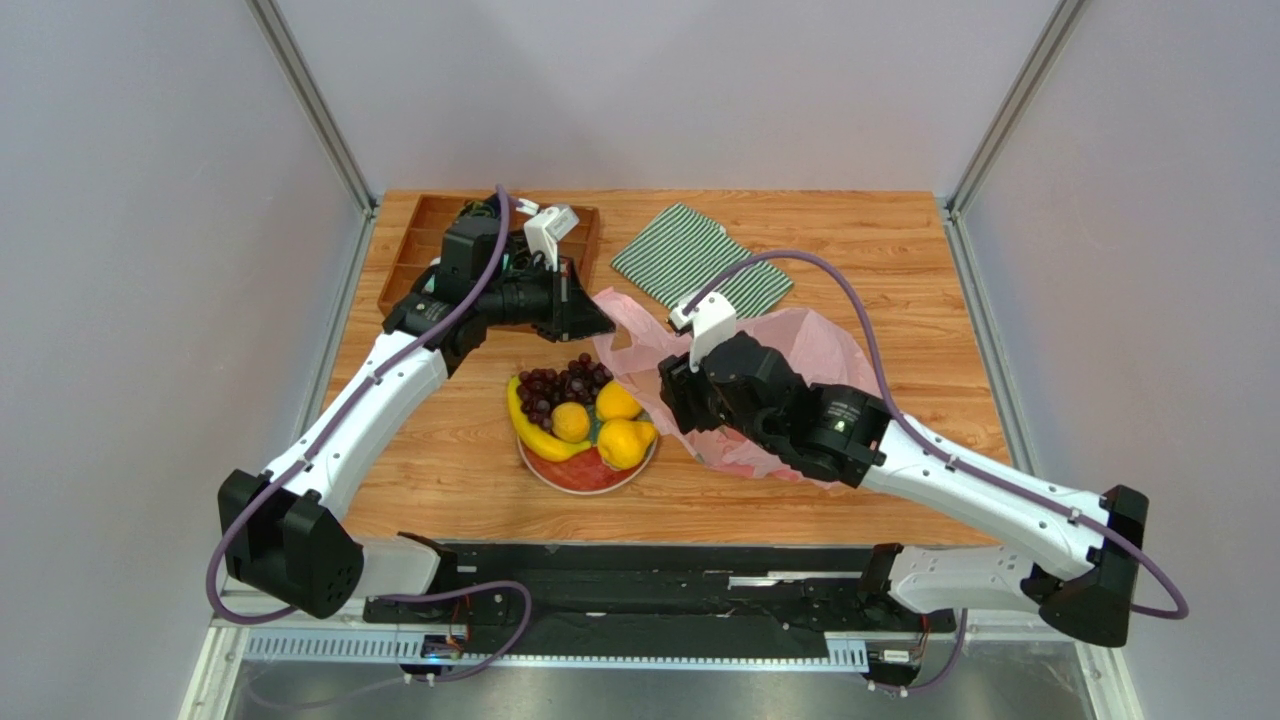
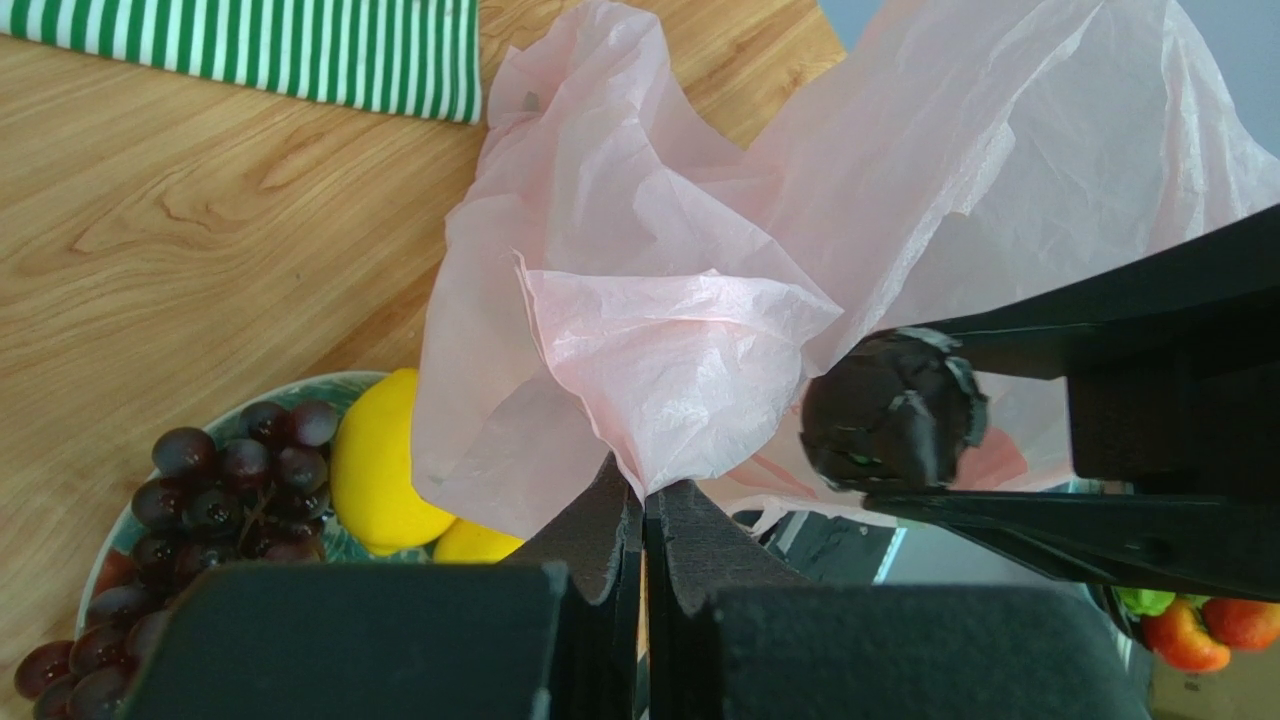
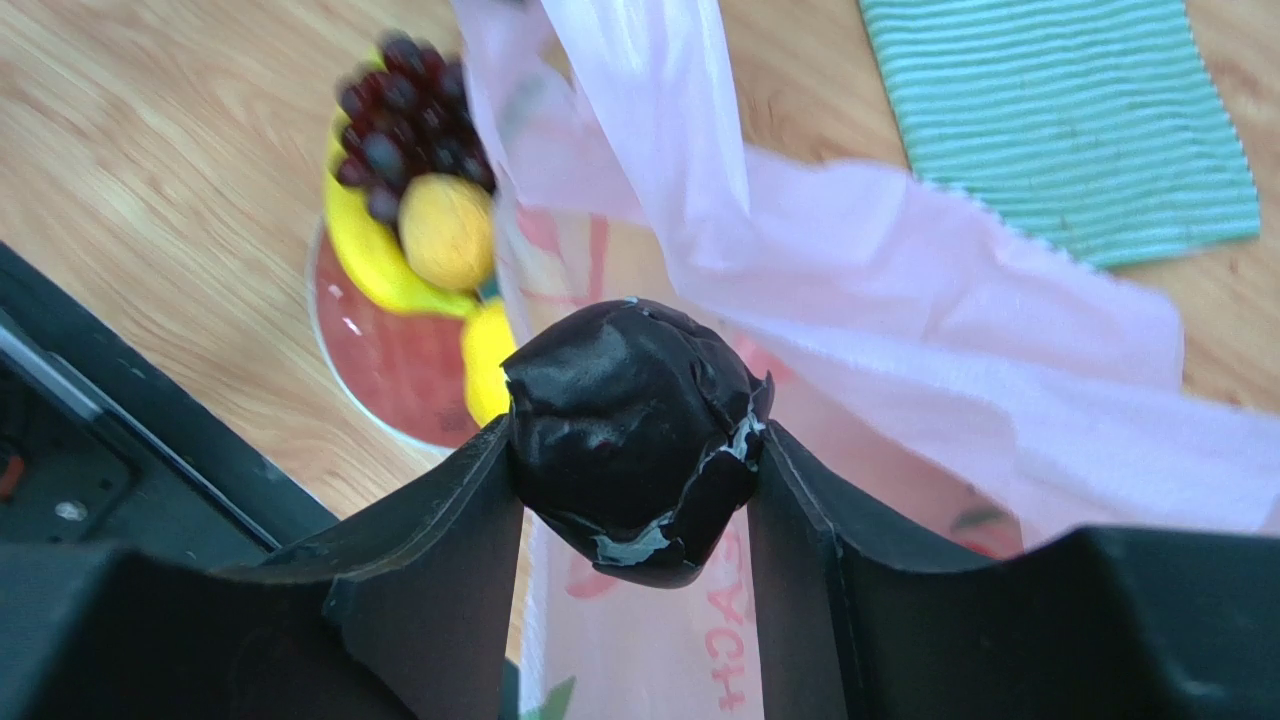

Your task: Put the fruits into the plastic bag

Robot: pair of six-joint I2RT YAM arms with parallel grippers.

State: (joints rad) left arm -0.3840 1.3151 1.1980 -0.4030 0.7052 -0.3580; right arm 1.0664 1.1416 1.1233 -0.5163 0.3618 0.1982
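Wooden table (image 1: 902, 255), grey walls on three sides. On it we see a plate (image 1: 579, 477) of fruits (image 1: 616, 438) just beside the plastic bag (image 1: 819, 353), with a striped cloth (image 1: 699, 258) behind. The left gripper (image 2: 646, 503) reaches forward and pinches the bag's edge. The right gripper (image 3: 639, 450), bent inward above the bag, clamps a dark fruit (image 3: 631, 405).

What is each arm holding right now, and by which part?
Right gripper: the dark fruit, clamped at its sides between the fingers. Left gripper: the plastic bag, pinched at a crumpled edge fold.
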